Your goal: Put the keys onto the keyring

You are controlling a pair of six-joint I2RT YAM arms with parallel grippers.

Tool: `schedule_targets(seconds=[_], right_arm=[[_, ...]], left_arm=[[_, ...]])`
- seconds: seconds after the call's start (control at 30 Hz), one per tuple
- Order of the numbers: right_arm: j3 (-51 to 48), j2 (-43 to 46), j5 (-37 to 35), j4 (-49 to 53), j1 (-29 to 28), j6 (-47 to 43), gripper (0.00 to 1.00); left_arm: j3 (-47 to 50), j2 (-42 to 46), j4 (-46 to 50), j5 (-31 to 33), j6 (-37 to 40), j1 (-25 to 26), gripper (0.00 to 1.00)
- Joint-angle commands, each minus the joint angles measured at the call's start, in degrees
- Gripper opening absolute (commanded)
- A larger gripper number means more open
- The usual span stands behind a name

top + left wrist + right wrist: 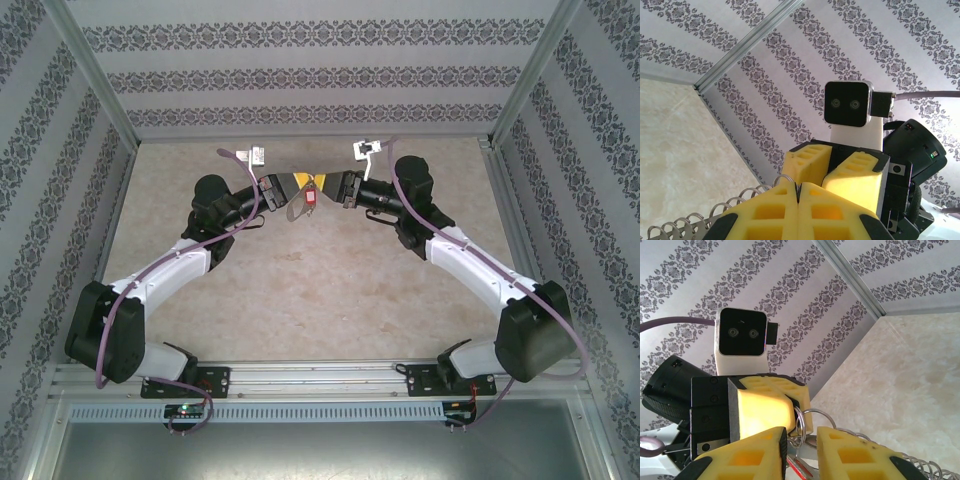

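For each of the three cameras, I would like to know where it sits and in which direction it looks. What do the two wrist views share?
Top external: above and behind the bases, looking down at the table; left arm and right arm meet at the keyring.
Left wrist: on the left arm, looking along its own left fingers toward the right fingers.
Right wrist: on the right arm, looking along its right fingers toward the left fingers.
Shared: each wrist view shows the keyring's rings and the other arm's camera.
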State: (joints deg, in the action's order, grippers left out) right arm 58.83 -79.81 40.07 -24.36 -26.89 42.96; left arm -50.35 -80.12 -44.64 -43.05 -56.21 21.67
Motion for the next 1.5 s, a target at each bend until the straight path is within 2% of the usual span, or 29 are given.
schedule_targets(seconds=[0.0,0.3,0.5,0.9,0.93,1.0,1.03,1.23,1.47], right_arm=[[2.0,-0.5,0.3,-3.0,-0.8,0.5,0.23],[3.2,-1.8,1.7,-2.9,-1.7,0.7,0.25],[3.4,-2.2,2.0,-2.6,-2.0,0.5,0.23],[3.8,-3.5,3.6,-2.6,-3.0,0.4,0.08],[3.9,-3.6,3.6,-2.5,-3.0,0.4,0.09],[4.1,-3.9,3.5,-1.7,-3.0,0.4,0.24],[4.1,-3.9,3.3,-1.7,-2.9,0.3,0.26],[4.1,-4.1,2.8,-1.6,-2.8,0.7,0.18],[3.0,-4.2,0.9,-1.0,-1.6,1.7,0.24]], left_arm=[[0.3,0.1,-4.6,-0.8,-0.6,0.2,0.0],[0.3,0.2,-4.8,-0.8,-0.7,0.1,0.0],[0.3,0.6,-4.6,-0.8,-0.5,0.1,0.0],[0.3,0.8,-4.0,-0.9,-0.1,0.2,0.0],[0.4,0.9,-4.0,-0.9,0.0,0.2,0.0],[0.5,1.0,-4.0,-0.8,0.1,0.1,0.0],[0.5,1.1,-4.0,-0.8,0.1,0.1,0.0],[0.3,1.2,-3.9,-0.8,0.1,0.1,0.0],[0.4,1.6,-3.7,-0.8,0.3,0.1,0.0]])
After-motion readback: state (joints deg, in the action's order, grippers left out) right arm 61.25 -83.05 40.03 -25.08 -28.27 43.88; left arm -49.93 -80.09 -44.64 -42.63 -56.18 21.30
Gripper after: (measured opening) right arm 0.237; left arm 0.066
